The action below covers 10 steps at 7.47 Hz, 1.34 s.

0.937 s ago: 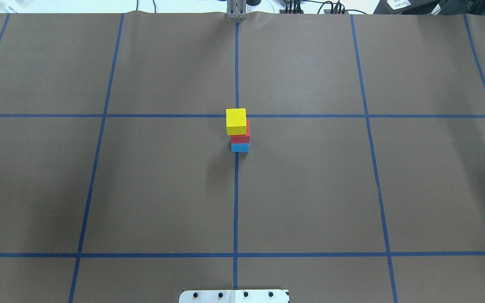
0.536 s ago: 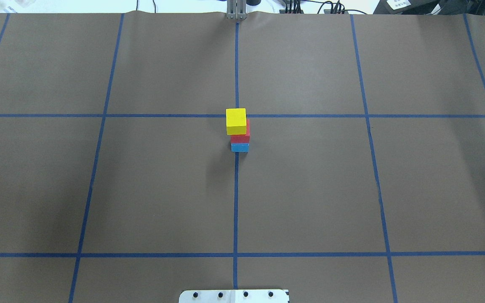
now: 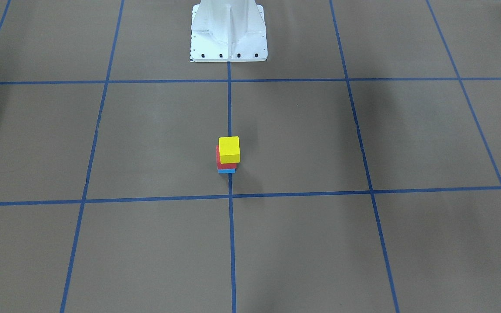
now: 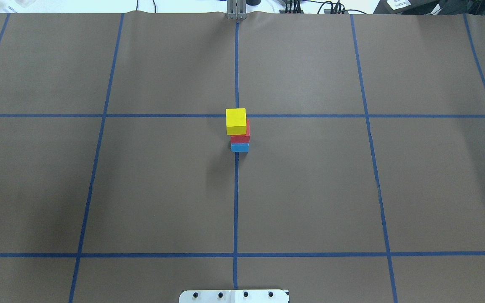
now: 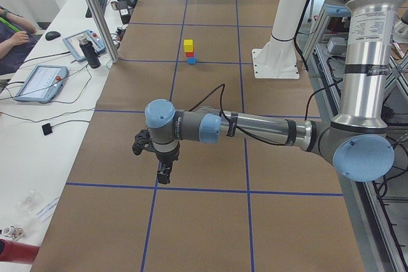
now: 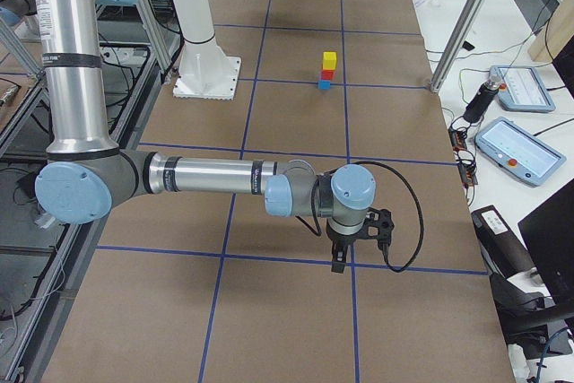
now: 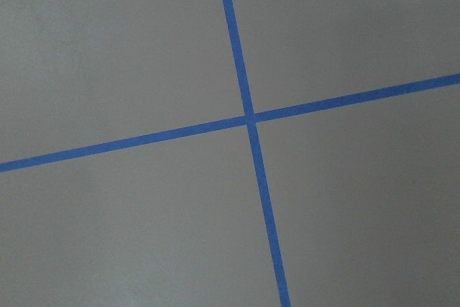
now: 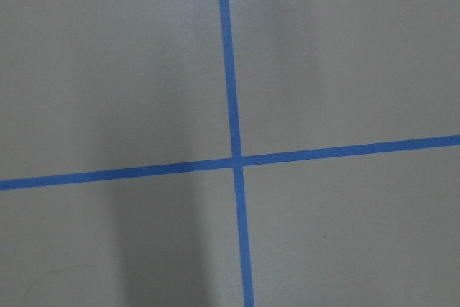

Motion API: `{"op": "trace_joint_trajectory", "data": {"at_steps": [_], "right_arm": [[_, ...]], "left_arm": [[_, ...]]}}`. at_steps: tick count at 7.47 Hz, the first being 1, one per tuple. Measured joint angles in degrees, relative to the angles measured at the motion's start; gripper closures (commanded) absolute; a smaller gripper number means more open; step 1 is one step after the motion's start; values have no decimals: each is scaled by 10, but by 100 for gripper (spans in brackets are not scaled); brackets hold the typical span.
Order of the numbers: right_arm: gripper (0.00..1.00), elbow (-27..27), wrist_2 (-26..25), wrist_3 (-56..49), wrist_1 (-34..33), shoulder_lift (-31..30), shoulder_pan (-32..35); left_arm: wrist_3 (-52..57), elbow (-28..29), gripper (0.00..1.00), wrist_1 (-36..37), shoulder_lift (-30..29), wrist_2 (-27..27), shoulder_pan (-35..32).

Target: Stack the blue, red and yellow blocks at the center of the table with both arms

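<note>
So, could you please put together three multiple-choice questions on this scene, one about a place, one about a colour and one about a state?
1. Where does the stack stand?
A. On the centre tape line, near the middle of the table
B. In a far corner
C. Against the white mount

2. Which block is on top?
A. Blue
B. Red
C. Yellow

3. What is the state of the yellow block?
A. Clamped in the left jaws
B. Resting free on the red block
C. Lying flat beside the stack

Answers:
1 A, the stack straddles the centre line.
2 C, yellow sits over red, which sits over the blue block.
3 B, the left arm and the right arm are both far from it.
</note>
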Motion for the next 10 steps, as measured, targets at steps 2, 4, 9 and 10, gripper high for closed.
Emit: {"op": "trace_joint_trajectory", "data": {"at_steps": [2, 4, 9, 10], "right_arm": [[0, 2, 2, -6, 0, 0, 3], [0, 4, 7, -7, -4, 3, 3], [0, 17, 24, -11, -39, 2, -8], [0, 21, 26, -15, -55, 2, -9]], "left_arm": [[0, -1, 0, 0, 0, 0, 0], [-1, 0, 0, 1, 0, 0, 0], [-1, 0, 0, 1, -1, 1, 0], [-1, 0, 0, 1, -1, 1, 0]]}}
